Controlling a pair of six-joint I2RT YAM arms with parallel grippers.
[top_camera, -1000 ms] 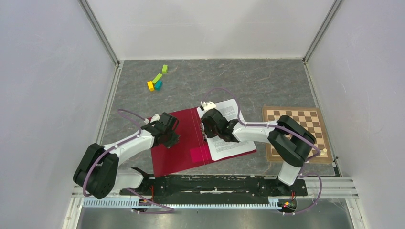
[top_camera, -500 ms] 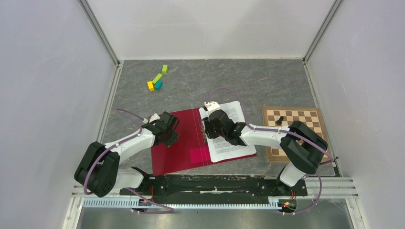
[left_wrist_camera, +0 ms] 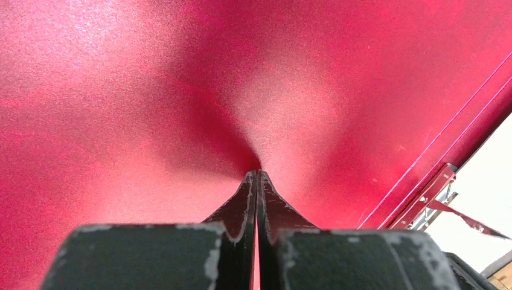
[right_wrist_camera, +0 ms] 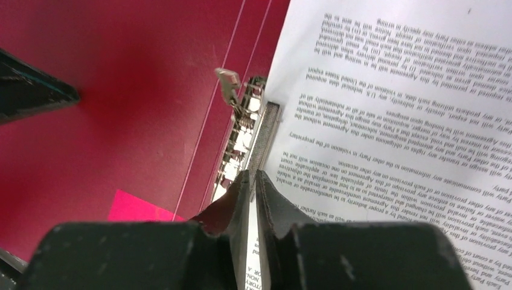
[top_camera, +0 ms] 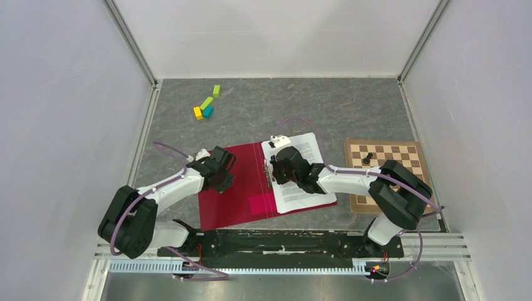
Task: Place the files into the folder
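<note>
Open folder [top_camera: 235, 188] lies flat, files [top_camera: 301, 199] already on its half at 3 o'clock of the clip [right_wrist_camera: 244, 139]; left gripper [left_wrist_camera: 258, 175], jaws pressed together, pins the 9 o'clock cover; right gripper [right_wrist_camera: 252, 175], likewise closed, touches the sheets' clip edge; clipping and closing apparently remain

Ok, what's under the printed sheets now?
The files lie on the right half of the open folder; its red edge shows along their near side. Whatever else lies beneath the paper is hidden.
</note>
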